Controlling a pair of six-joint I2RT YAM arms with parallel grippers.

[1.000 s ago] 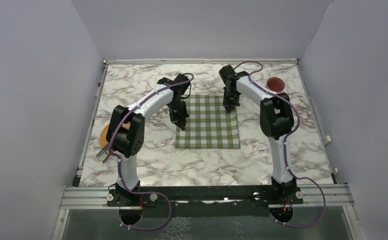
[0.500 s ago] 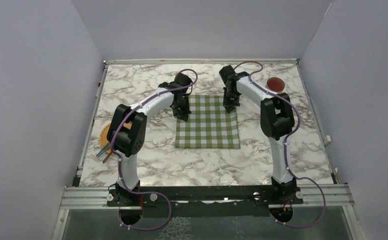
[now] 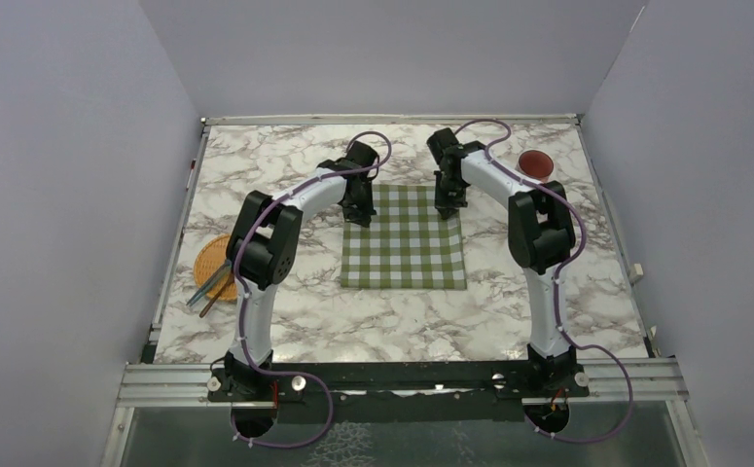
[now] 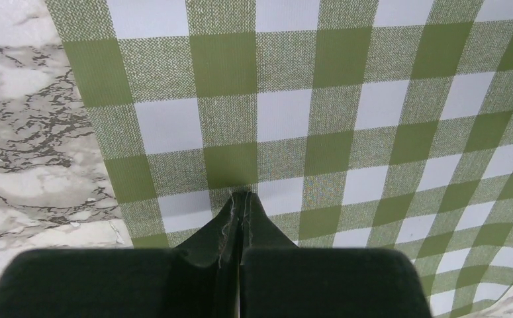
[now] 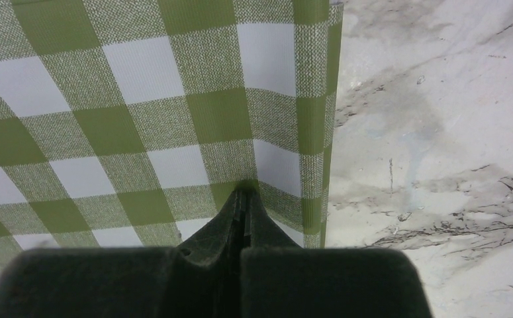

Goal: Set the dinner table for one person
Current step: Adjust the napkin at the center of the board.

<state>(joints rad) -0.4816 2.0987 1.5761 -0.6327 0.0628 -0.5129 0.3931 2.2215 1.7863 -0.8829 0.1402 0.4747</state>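
From the near edge, the marble dinner table holds a woven mat at nine o'clock with what may be cutlery. The green checked cloth lies at its centre. The left gripper rests shut on the cloth's eleven-o'clock corner and the right gripper on its one-o'clock corner. A red dish sits farthest, at two o'clock.

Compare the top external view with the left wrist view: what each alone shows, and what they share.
Only the top external view shows the right arm, a red dish at the far right, and a woven mat with utensils at the left edge. Only the left wrist view shows the left gripper resting shut on the cloth near its edge. Both show the checked cloth and the marble table.
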